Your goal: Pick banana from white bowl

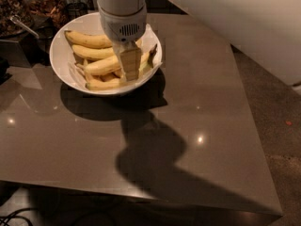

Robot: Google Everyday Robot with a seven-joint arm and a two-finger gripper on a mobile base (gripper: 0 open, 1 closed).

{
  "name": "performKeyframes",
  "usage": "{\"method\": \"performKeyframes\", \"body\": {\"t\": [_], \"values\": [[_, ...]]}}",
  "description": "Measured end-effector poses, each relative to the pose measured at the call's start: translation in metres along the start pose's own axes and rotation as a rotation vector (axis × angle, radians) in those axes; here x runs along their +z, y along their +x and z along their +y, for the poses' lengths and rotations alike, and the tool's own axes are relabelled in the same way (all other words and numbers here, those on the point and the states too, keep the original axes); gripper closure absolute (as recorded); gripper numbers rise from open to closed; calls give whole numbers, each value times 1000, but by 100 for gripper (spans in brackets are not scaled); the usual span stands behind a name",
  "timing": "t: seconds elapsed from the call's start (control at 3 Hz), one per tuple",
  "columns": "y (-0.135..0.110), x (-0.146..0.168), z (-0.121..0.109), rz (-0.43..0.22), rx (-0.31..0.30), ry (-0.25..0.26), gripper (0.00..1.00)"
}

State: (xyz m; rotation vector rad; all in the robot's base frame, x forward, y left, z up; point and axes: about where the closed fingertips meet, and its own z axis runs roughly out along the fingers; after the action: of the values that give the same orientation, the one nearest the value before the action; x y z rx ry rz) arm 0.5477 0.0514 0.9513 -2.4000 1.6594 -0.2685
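Claw (pixel 129 67) is low in the white bowl (pixel 56 62), over the banana (pixel 101 66); can't tell its grip. Shorter bananas (pixel 89 40) crowd alongside, prob. touching.

The pincer (pixel 130 69) stands down in the white bowl (pixel 60 65) and covers the middle of the banana (pixel 101 66), so whether it touches the fruit is hidden. The arm (pixel 120 4) above is cut off by the top edge and hides the bowl's far rim. The table (pixel 211 126) runs out at the left edge. The dark containers (pixel 28 8) at top left are cut off, their contents too dim to name.
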Motion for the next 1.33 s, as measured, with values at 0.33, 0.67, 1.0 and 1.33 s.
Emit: {"method": "performKeyframes", "body": {"t": [0.33, 0.67, 1.0, 1.33], "values": [[0, 0, 0, 0, 0, 0, 0], [2, 4, -1, 11, 35, -12, 0], [7, 7, -4, 11, 93, -36, 18], [11, 6, -9, 0, 127, -50, 40]]}}
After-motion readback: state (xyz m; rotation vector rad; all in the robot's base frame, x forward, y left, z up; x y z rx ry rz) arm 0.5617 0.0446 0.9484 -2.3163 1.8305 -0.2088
